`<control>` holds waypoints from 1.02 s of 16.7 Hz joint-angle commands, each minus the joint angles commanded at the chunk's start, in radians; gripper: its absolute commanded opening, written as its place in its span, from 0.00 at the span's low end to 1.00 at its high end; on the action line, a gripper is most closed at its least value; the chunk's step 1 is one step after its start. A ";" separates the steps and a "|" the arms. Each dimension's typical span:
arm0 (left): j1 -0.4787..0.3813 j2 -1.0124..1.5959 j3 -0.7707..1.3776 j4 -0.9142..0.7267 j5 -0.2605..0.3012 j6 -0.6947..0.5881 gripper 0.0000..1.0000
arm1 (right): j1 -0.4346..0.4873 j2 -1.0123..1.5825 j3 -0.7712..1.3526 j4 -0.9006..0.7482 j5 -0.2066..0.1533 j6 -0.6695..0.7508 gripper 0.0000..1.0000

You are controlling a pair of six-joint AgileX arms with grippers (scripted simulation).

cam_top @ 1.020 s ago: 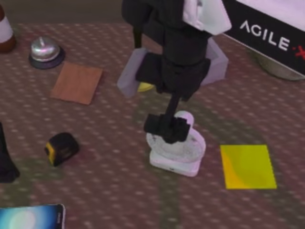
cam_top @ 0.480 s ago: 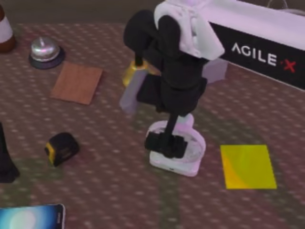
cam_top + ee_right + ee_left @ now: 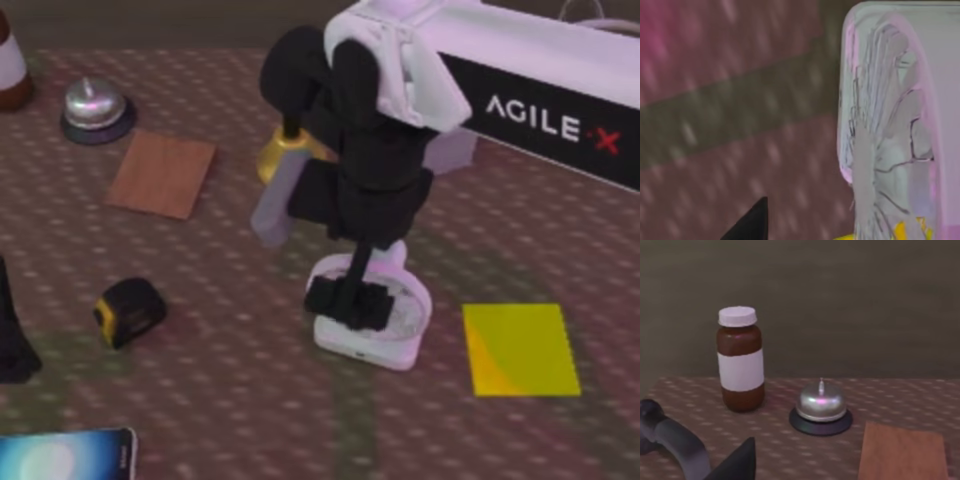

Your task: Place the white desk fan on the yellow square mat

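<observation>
The white desk fan (image 3: 385,325) stands near the table's middle on its rectangular base, its round grille facing up and toward the front. My right gripper (image 3: 350,303) hangs open right over the fan's left half and holds nothing. In the right wrist view the fan's grille (image 3: 890,130) fills one side, and one dark fingertip (image 3: 754,220) sits apart from it over the cloth. The yellow square mat (image 3: 520,349) lies flat just right of the fan with nothing on it. My left gripper (image 3: 10,345) is parked at the table's left edge.
A lavender hollow cube (image 3: 272,205) and a gold bell (image 3: 285,152) sit behind the fan, partly hidden by my right arm. A brown wood square (image 3: 160,173), a silver call bell (image 3: 95,105), a brown bottle (image 3: 741,360), a tape measure (image 3: 130,312) and a phone (image 3: 65,455) occupy the left.
My right arm swung forward and lowered its gripper from the fan's back knob onto the grille. It has barely moved in the last half second. The fan and mat stayed put.
</observation>
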 joint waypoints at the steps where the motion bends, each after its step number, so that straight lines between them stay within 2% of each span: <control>1: 0.000 0.000 0.000 0.000 0.000 0.000 1.00 | 0.000 0.000 0.000 0.000 0.000 0.000 0.70; 10: 0.000 0.000 0.000 0.000 0.000 0.000 1.00 | 0.000 0.000 0.000 0.000 0.000 0.000 0.02; 17: 0.000 0.000 0.000 0.000 0.000 0.000 1.00 | 0.000 0.000 0.000 0.000 0.000 0.000 0.00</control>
